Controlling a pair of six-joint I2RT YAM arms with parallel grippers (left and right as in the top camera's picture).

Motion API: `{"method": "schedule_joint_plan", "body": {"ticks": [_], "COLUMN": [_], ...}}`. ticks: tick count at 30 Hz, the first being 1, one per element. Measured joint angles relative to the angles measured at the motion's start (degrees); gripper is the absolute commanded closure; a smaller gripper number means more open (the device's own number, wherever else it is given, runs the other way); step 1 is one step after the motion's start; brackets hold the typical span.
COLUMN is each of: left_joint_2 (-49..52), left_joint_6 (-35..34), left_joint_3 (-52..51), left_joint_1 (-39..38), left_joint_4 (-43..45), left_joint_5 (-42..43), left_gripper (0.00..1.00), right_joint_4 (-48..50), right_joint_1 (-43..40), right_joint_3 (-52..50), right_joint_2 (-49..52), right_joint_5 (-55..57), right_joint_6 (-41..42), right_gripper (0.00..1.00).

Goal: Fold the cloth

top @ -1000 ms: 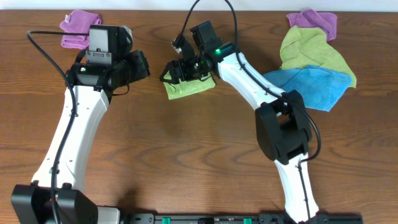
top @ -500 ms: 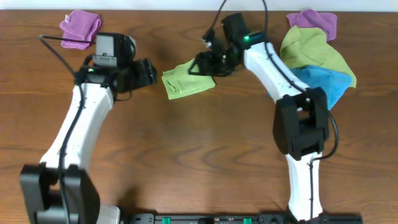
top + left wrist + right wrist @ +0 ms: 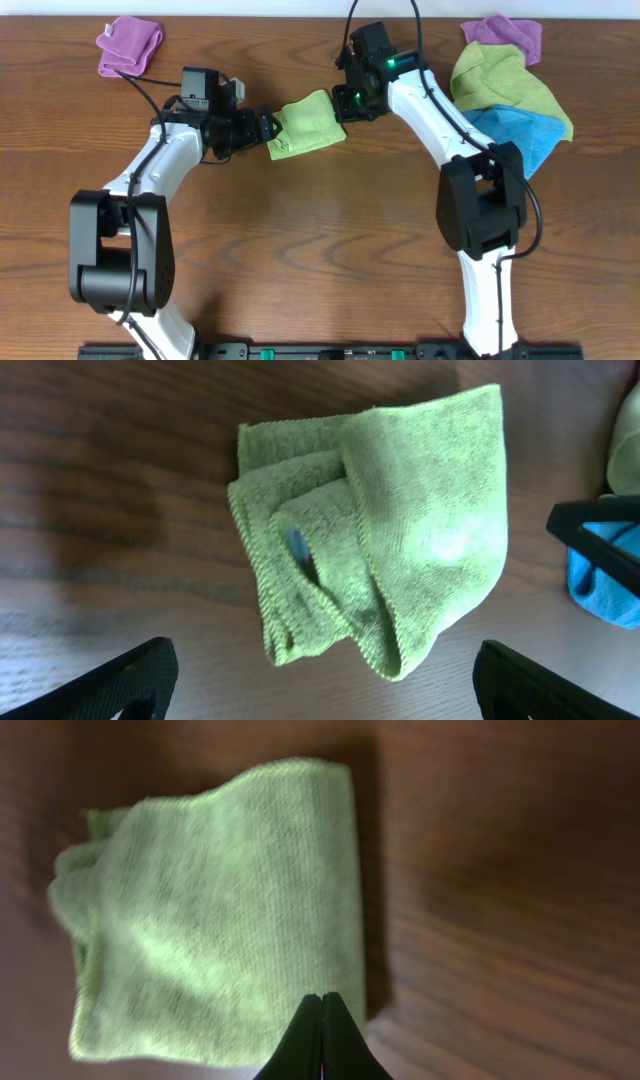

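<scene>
Left claw (image 3: 262, 130) is spread wide just left of the cloth (image 3: 305, 122), which sits loosely folded on the surface (image 3: 300, 230), looks soft, light and floppy, so I'd pinch its layered left edge; right claw (image 3: 346, 103) at its far-right edge is pinched shut.
</scene>
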Motion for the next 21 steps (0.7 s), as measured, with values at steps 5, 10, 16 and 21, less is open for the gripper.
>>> {"method": "schedule_joint_plan", "body": {"ticks": [5, 10, 16, 21], "left_joint_2": [0.3, 1.0, 3.5, 4.3], "left_joint_6": [-0.2, -0.2, -0.3, -0.5], "left_joint_3": [0.0, 0.0, 0.0, 0.0], "left_joint_1": [0.0, 0.0, 0.0, 0.0], "left_joint_4": [1.3, 1.7, 1.7, 1.8], "left_joint_5": [0.6, 1.0, 1.1, 1.3], "left_gripper": [0.04, 0.05, 0.05, 0.05], "right_joint_4": [1.7, 2.1, 2.5, 3.3], "right_joint_1": [0.0, 0.0, 0.0, 0.0], "right_joint_3": [0.0, 0.0, 0.0, 0.0], "right_joint_2": [0.0, 0.6, 2.3, 3.2], "right_joint_5": [2.8, 3.4, 3.9, 4.0], "right_joint_6": [0.6, 1.7, 2.4, 2.9], "right_gripper": [0.99, 0.99, 0.99, 0.99]}}
